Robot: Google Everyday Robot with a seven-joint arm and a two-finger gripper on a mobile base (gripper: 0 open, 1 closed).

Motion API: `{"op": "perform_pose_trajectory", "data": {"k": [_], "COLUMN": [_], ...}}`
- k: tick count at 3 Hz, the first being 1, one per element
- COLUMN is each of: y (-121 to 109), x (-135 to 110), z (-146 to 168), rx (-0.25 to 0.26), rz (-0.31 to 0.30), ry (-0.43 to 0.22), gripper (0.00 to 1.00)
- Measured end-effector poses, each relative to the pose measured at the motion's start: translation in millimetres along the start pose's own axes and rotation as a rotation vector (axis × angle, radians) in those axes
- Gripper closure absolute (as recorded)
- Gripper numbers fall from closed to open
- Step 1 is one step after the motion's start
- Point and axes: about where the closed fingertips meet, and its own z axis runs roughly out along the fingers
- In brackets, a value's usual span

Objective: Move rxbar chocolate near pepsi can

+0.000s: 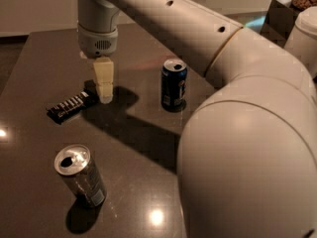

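The rxbar chocolate (pixel 72 105) is a flat black bar with white lettering, lying on the dark table at the left. The pepsi can (pixel 174 85) is dark blue with a silver top and stands upright right of the middle. My gripper (pixel 104 97) hangs from the arm, pointing down, just above the table by the bar's right end. It sits well left of the pepsi can. It holds nothing that I can see.
A silver-grey can (pixel 81 175) with a blue-white label stands upright near the front left. The dark table (pixel 138 182) reaches its far edge at the back. My arm's big white body (pixel 247 152) fills the right side. A dark box (pixel 280 14) stands at the back right.
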Motion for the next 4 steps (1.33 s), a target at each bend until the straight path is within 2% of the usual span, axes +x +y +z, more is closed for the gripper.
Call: {"op": "perform_pose_trajectory", "data": {"k": [1, 4], "y": [-5, 14], "x": [-15, -57], "z": [20, 58], "rx": [-0.036, -0.101], "rz": [-0.031, -0.112], "ry": [0.003, 0.03], "gripper": [0.0, 0.0]}}
